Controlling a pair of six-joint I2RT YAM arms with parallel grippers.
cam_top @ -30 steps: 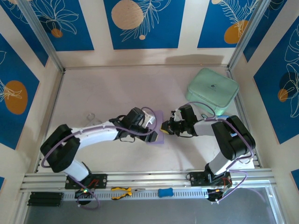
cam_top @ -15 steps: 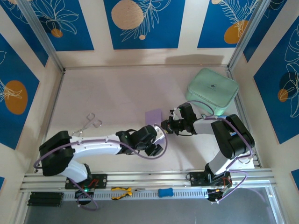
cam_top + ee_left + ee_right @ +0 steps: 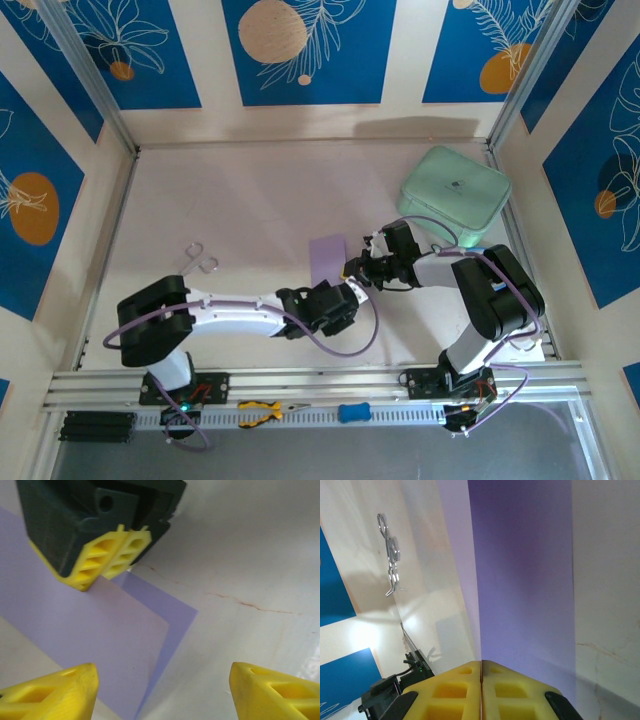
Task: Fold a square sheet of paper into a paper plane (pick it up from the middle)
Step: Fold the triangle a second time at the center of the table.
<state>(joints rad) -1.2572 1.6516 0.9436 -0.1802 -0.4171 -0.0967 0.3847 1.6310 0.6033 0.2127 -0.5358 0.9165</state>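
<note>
Top external, sheet: the square sheet of paper (image 3: 329, 258) lay mid-table (image 3: 240, 200), long axis running away from my bases.
Right pincer (image 3: 353, 268): clenched on the sheet's right edge.
Left pincer (image 3: 350, 296): released, jaws wide, touching nothing.
Key relation: sheet sat just ahead of my left pincer, which I judged nearer the free near edge.

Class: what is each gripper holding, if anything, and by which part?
The right gripper pinches the lavender sheet of paper by its edge; the left gripper stands open, holding nothing.
</note>
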